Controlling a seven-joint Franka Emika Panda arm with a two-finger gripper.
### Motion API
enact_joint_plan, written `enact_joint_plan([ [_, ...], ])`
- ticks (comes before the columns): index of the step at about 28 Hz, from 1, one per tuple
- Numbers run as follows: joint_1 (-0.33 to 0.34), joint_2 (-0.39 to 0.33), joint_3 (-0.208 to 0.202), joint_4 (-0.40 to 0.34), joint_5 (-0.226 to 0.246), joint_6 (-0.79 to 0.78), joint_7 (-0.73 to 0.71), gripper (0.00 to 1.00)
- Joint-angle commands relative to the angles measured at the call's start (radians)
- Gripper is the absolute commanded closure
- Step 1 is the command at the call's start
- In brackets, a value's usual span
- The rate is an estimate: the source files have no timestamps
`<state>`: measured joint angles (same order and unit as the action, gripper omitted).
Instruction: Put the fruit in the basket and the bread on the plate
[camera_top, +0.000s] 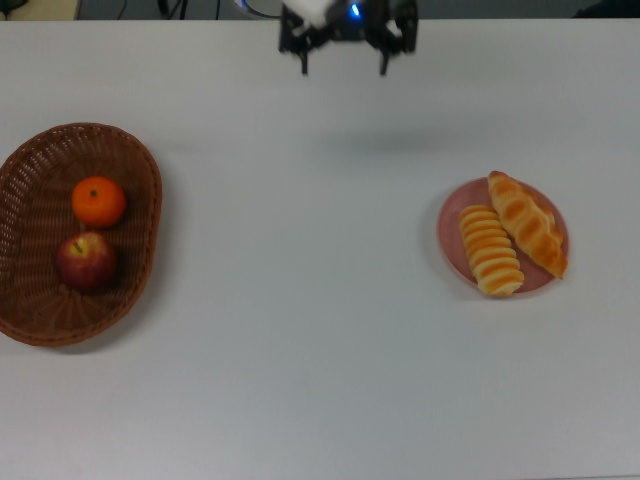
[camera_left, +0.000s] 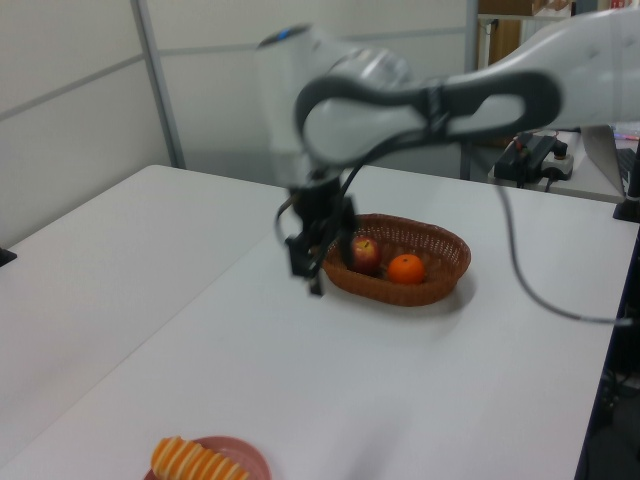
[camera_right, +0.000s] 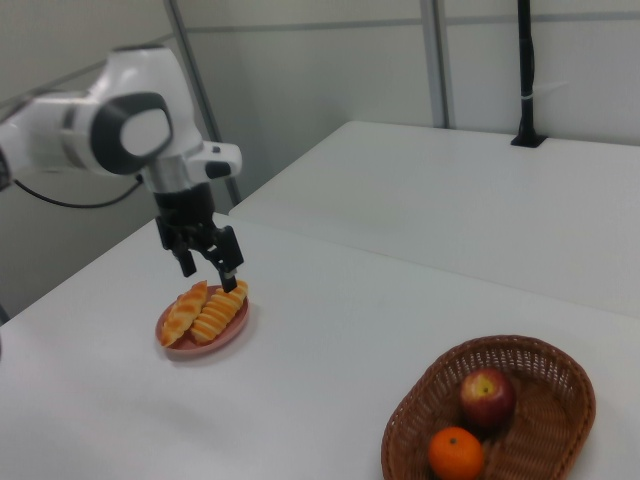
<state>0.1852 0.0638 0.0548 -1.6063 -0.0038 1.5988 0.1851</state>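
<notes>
The braided loaf (camera_top: 527, 224) and the ridged roll (camera_top: 490, 250) lie side by side on the pink plate (camera_top: 450, 215) at the top view's right. At the top view's left, the wicker basket (camera_top: 40, 165) holds the mandarin (camera_top: 98, 201) and the red apple (camera_top: 86, 261). My gripper (camera_top: 343, 62) hangs open and holds nothing at the top view's upper edge, high above the table and apart from everything. In the right view the gripper (camera_right: 208, 270) is above the plate (camera_right: 200, 349). In the left view the gripper (camera_left: 320, 265) shows in front of the basket (camera_left: 450, 245).
The white table (camera_top: 300, 300) stretches bare between basket and plate. The arm (camera_left: 420, 90) arches over the table in the left view. Wall panels and a second white table (camera_right: 480, 190) stand behind in the right view.
</notes>
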Motion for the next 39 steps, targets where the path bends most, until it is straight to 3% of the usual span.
enact_joint_plan([
  [1,-0.049,-0.15,-0.001,-0.159,0.015,0.01,-0.021,0.0],
  [7,-0.081,-0.17,-0.003,-0.161,-0.022,0.013,-0.049,0.0],
  [14,-0.122,-0.15,-0.003,-0.152,-0.021,0.092,-0.032,0.0],
  [39,-0.135,-0.125,-0.003,-0.116,-0.022,0.069,-0.044,0.0],
])
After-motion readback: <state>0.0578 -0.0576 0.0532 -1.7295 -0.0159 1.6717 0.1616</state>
